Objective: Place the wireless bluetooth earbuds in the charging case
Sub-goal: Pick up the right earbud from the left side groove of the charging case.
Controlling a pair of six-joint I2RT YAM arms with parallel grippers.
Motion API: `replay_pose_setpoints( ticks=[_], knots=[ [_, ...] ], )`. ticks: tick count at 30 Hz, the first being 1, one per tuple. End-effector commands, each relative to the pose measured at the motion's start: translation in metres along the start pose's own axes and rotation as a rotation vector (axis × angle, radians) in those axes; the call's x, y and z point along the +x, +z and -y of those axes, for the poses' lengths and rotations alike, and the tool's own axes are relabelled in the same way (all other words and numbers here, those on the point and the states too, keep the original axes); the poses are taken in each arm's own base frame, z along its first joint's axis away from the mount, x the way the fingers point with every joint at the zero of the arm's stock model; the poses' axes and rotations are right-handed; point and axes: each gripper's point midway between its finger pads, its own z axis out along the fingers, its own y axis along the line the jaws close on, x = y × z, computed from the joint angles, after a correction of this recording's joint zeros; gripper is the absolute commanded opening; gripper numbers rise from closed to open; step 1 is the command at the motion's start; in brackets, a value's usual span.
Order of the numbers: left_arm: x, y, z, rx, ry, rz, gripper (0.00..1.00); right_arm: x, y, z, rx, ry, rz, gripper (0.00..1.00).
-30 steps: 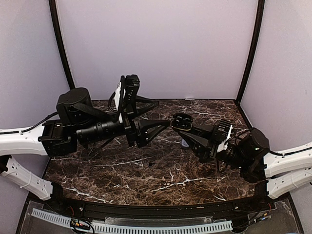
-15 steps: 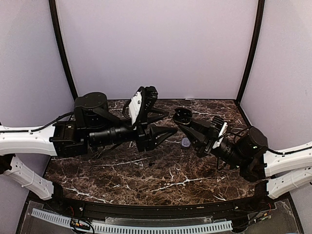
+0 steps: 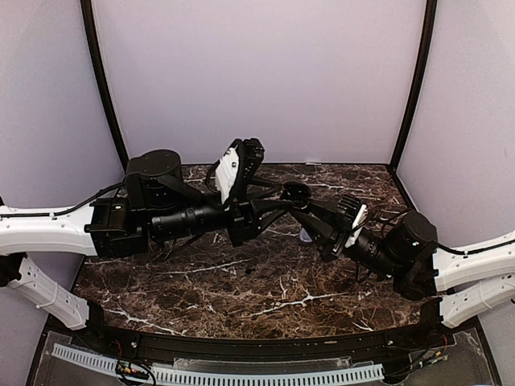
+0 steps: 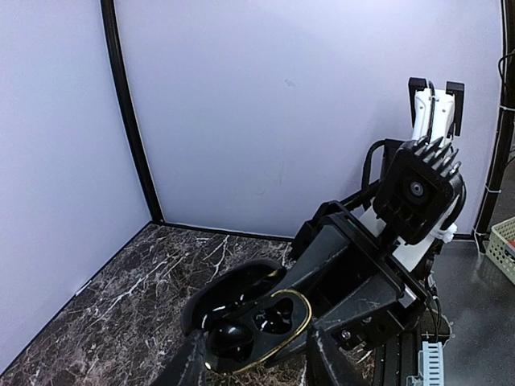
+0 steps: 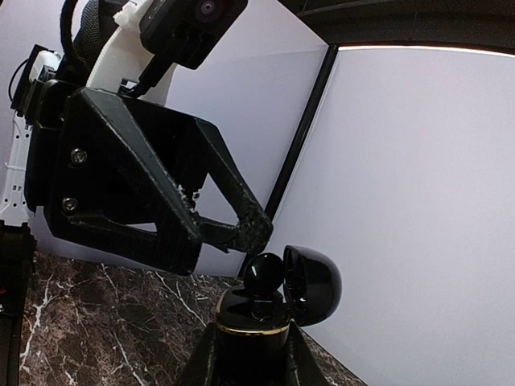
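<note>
The right gripper (image 5: 249, 351) is clamped on the lower body of the charging case (image 5: 249, 318) and holds it upright above the worktop (image 3: 241, 289), over the area near the far edge, slightly right of centre. The hinged lid (image 5: 314, 283) of the case stands open, tipped back to one side, and a gold band rings the case opening. One dark earbud (image 5: 262, 273) sits at the mouth of the case and projects above the gold band. The left gripper (image 5: 252, 231) points at the case from the left, with its tips just above this earbud; contact cannot be confirmed. In the left wrist view its fingers (image 4: 191, 363) stand partly spread, with a clear gap and nothing pinched between them. One pale purple object (image 3: 305, 237) lies on the worktop below the right gripper, partly hidden by it.
</note>
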Motion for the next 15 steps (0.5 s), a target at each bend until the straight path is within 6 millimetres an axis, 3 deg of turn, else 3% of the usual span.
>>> replay_pose_setpoints(
  ticks=[1,15],
  knots=[
    [-0.0139,-0.0011,-0.007,-0.03,0.004,0.027,0.39,-0.0201,0.0041,0.0058,0.03,-0.003,0.055,0.0],
    [-0.0072,0.0058,-0.0131,-0.07,-0.011,0.005,0.29,-0.0224,0.0052,0.0032,0.042,-0.012,0.062,0.0]
  ],
)
